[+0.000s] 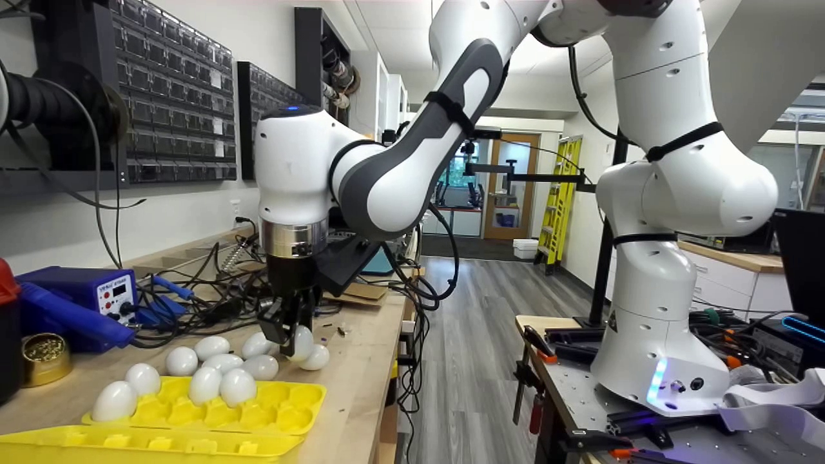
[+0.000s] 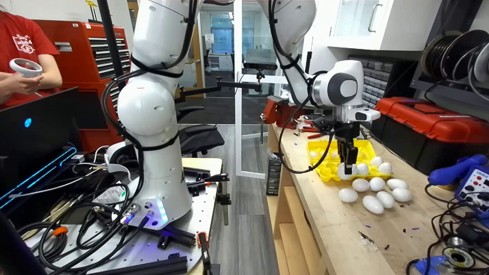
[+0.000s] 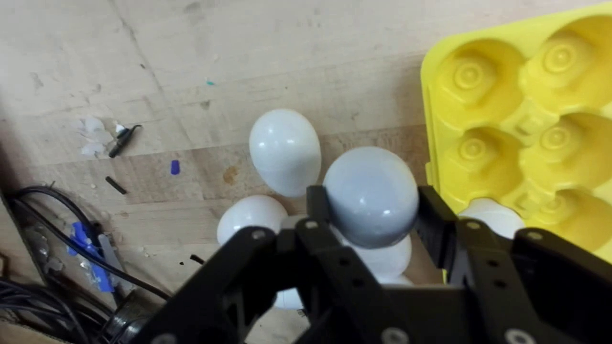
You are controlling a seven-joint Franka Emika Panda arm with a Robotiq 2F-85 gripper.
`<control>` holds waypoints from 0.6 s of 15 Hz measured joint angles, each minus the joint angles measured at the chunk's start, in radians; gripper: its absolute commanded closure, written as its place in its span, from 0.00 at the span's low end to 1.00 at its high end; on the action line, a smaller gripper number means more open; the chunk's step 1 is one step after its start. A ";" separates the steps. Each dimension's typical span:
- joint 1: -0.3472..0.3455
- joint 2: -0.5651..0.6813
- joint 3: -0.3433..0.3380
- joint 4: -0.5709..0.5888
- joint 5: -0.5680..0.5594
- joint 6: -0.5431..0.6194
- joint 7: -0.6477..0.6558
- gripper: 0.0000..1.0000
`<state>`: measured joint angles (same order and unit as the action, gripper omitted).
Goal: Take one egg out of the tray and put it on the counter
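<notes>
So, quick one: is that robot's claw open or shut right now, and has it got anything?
Gripper: closed, holding one white egg.

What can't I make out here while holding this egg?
Wrist view: several loose eggs, partly hidden by the claw and the held egg.
Wrist view: part of the tray, cut off by the right edge.
In an exterior view: display on the blue box, too small to read.
</notes>
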<state>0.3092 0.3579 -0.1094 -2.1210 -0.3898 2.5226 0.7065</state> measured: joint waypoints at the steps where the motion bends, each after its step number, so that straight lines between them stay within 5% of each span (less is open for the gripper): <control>1: 0.000 0.001 0.000 0.000 -0.003 -0.020 0.000 0.77; 9: 0.000 0.063 0.012 0.000 -0.002 -0.044 0.000 0.77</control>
<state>0.3091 0.4210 -0.0978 -2.1208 -0.3922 2.4786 0.7065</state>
